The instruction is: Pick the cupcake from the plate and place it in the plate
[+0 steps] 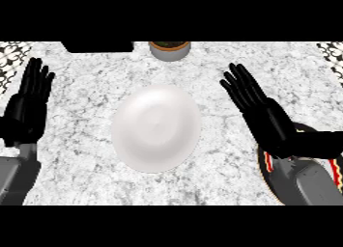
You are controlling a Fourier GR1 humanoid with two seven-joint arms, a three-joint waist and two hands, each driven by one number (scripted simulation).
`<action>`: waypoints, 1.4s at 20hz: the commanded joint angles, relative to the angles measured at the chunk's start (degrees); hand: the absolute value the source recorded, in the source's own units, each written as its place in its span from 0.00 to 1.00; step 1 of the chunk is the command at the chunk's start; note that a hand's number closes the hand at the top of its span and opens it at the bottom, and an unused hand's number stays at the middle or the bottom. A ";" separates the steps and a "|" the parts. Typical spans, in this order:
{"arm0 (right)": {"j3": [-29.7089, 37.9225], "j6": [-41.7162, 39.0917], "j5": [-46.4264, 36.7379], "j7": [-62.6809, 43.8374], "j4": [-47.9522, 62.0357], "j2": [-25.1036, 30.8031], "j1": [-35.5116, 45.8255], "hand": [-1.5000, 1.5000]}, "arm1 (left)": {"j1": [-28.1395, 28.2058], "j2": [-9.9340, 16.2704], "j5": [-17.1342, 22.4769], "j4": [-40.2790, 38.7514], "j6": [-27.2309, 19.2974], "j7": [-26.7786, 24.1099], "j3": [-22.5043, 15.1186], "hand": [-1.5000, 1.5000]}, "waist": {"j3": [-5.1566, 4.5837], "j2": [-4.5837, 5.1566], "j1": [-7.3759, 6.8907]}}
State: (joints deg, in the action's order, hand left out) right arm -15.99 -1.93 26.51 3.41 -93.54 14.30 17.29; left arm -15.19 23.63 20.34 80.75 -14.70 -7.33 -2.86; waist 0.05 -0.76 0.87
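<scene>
1. My right hand [263, 113] has its fingers [239, 84] straight and spread, holding nothing, above the worktop at the right.
2. My left hand [27, 103] rests at the left edge, fingers [37, 75] straight and up, also holding nothing.
3. Under my right forearm [306, 181] lies a dark round plate with a red and cream rim [339, 173], mostly hidden; I cannot see the cupcake.
4. Between my hands lies a plain white round plate [157, 128], nothing on it.
5. Both plates sit on the grey-white marbled worktop [81, 130].
6. At the far edge stand a small grey pot with a brown top [169, 49] and a black object [97, 47].
</scene>
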 commanded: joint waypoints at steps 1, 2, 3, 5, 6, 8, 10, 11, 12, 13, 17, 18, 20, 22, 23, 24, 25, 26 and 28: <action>7.51 -6.00 3.09 0.25 -1.38 7.20 -1.28 1.00 | 2.68 -2.04 -1.71 0.59 -0.13 2.09 -2.86 0.50 | -0.02 0.70 -0.56; 10.36 -8.50 4.43 0.84 -0.92 11.34 -2.02 1.00 | 4.00 -2.29 -0.90 -1.23 -0.24 4.98 -3.82 0.50 | 0.03 0.72 0.03; 14.87 -10.42 5.46 2.18 1.91 15.15 -1.38 1.00 | 8.23 -1.86 -0.19 -2.83 1.74 4.74 -4.40 0.50 | 0.09 1.01 -0.03; 19.85 -12.88 4.75 4.55 4.65 20.60 -0.02 1.00 | 11.58 -3.74 -0.74 -6.28 1.40 7.56 -7.40 0.50 | 0.20 1.73 0.83; 22.08 -13.87 4.74 5.30 6.40 22.87 0.35 1.00 | 12.48 -4.67 -0.65 -7.86 1.09 9.46 -8.48 0.50 | 0.24 2.05 1.25; 22.16 -6.03 -11.32 5.64 10.49 30.05 -2.75 1.00 | 11.90 -5.84 1.07 -6.78 2.64 9.58 -8.78 0.50 | -0.03 2.49 3.04; 28.73 -4.79 -7.73 12.55 18.13 27.99 -5.32 0.00 | 12.73 -6.85 1.27 -4.89 3.74 10.98 -10.95 0.50 | 0.43 1.84 0.99; 30.25 -6.10 -7.10 18.59 21.06 26.47 -8.26 0.00 | 13.85 -6.04 1.14 -4.55 3.68 11.54 -10.84 0.50 | 0.52 1.63 0.47; 32.91 -9.22 -4.77 21.87 23.95 27.62 -8.51 0.00 | 13.78 -7.84 0.39 -5.25 3.29 10.75 -12.25 0.50 | 0.43 1.56 0.56; 32.98 -11.82 -4.75 27.27 27.74 26.06 -9.94 0.00 | 13.04 -8.36 -0.32 -4.62 2.48 11.79 -13.07 0.50 | 0.40 1.48 -0.19; 35.75 -24.37 -6.15 39.42 41.76 31.90 -8.52 0.00 | 12.78 -6.74 -0.01 -4.52 4.21 13.82 -12.33 0.50 | 0.18 1.27 -1.57; 35.45 -25.31 -8.28 41.67 42.98 32.60 -9.19 0.00 | 13.25 -8.14 -1.31 -2.57 2.17 13.82 -13.00 0.50 | 0.10 1.01 -1.39; 34.19 -27.00 -12.08 42.92 47.71 36.34 -6.97 0.00 | 13.89 -7.76 -1.43 0.27 2.03 16.77 -13.98 0.50 | 0.12 1.04 -1.92; 31.12 -25.73 -16.97 41.93 43.82 39.75 -9.04 0.00 | 13.30 -9.18 -2.07 -2.87 2.07 13.27 -13.71 0.50 | 0.06 1.08 -1.57; 28.72 -25.48 -20.25 43.00 43.78 40.80 -9.64 0.00 | 14.38 -6.95 -1.34 0.35 2.97 16.51 -13.96 0.50 | 0.16 1.10 -2.47; 27.40 -26.27 -21.26 41.32 40.37 42.81 -11.01 0.00 | 15.23 -6.52 -0.96 -1.52 3.68 14.22 -12.58 0.50 | 0.00 0.91 -1.67; 25.98 -26.97 -23.79 42.74 41.26 44.85 -11.23 0.00 | 12.12 -7.39 -0.48 -3.13 3.54 14.76 -11.76 0.50 | 0.03 1.18 -1.46; 23.71 -25.18 -25.89 41.17 39.20 44.35 -10.34 0.00 | 14.54 -8.65 -2.84 -0.43 1.22 15.57 -14.83 0.50 | 0.04 0.94 -2.12; 21.98 -25.29 -27.88 39.02 36.78 46.28 -10.90 0.00 | 14.69 -8.36 -2.49 0.07 1.54 16.07 -14.28 0.50 | -0.04 0.80 -1.57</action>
State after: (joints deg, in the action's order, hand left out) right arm 10.08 -24.25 4.30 41.16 -54.74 57.02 6.80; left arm -1.06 15.80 18.59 79.72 -12.42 7.86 -16.44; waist 0.09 0.19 -0.72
